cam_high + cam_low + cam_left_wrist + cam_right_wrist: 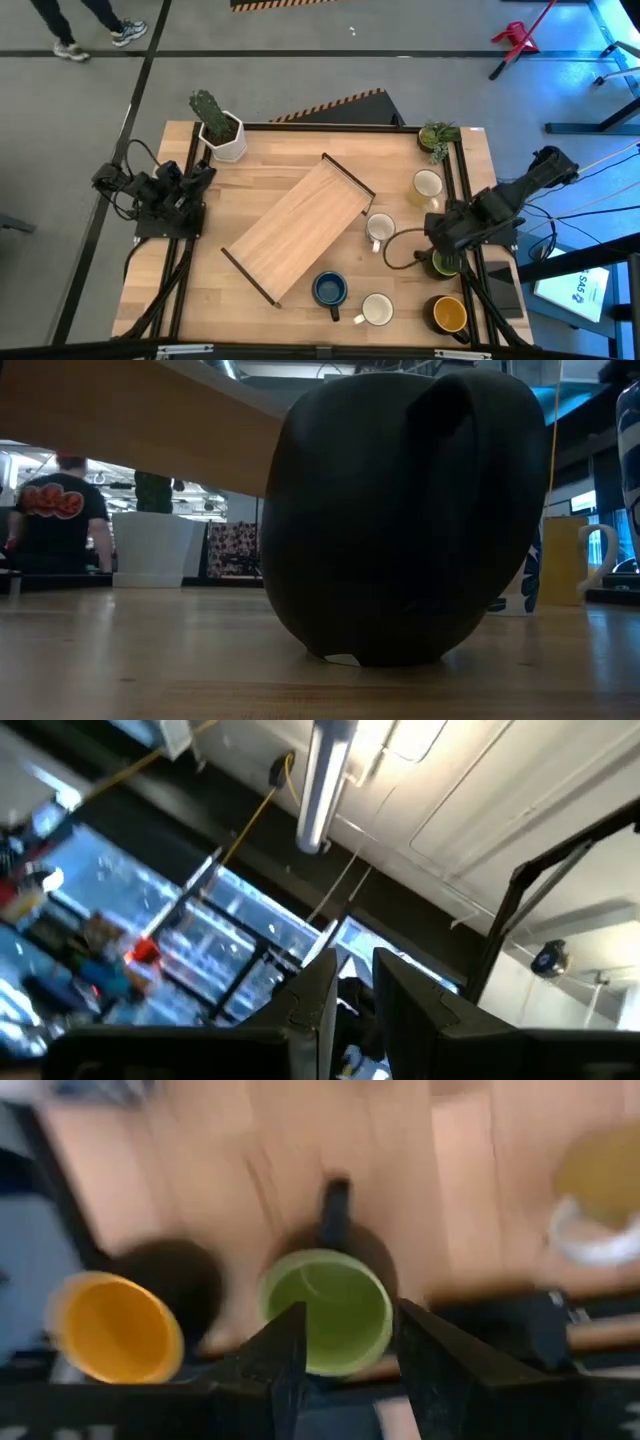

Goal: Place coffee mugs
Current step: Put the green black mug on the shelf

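Note:
My right gripper [350, 1330] is open just above the green mug [325, 1310], which stands on the table near the right edge [441, 263] with its dark handle [335, 1210] pointing away from the fingers. I see no touch between them. The yellow-orange mug [450, 313] stands beside it toward the near edge, and also shows in the right wrist view [115, 1328]. The cream mug [427, 185], a white mug [380, 228], a second white mug [377, 310] and the dark blue mug [328, 290] stand on the table. My left gripper [200, 180] waits at the left edge, its fingers [318, 1000] close together and pointing up at the ceiling.
A wooden board [300, 228] on thin black legs lies slantwise mid-table. A white pot with a cactus [222, 132] stands far left and a small green plant [437, 136] far right. The dark blue mug fills the low view [400, 510]. A person [58, 510] stands beyond the table.

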{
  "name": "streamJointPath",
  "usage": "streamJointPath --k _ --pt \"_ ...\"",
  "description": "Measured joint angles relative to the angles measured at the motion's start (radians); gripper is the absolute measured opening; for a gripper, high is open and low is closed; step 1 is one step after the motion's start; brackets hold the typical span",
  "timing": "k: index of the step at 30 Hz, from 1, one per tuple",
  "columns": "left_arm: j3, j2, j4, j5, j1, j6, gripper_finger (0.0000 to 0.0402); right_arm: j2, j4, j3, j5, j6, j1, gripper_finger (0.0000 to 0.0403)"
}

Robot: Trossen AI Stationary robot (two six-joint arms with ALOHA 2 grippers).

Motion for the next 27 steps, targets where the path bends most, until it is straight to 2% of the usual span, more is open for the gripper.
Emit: streamJointPath --k 5,10,13,17,27 --pt "0.001 0.012 -0.056 0.01 0.0 -0.121 0.008 -0.022 -0.04 -0.04 -0.012 -0.009 0.005 0.0164" --pt "0.001 0.028 -0.088 -0.008 0.0 -0.116 0.0104 -0.099 -0.031 -0.076 0.014 0.01 0.002 0.0233" --pt "0.001 0.029 -0.093 -0.033 0.0 -0.092 0.0114 -0.101 -0.025 -0.121 -0.006 0.036 0.002 0.0259" --pt "0.001 0.029 -0.097 -0.051 0.0 -0.073 0.0117 -0.101 0.032 -0.201 -0.048 0.014 0.003 0.0263" --pt "0.001 0.029 -0.097 -0.077 0.0 -0.072 0.0117 -0.102 0.145 -0.365 -0.014 -0.013 0.002 0.0245"
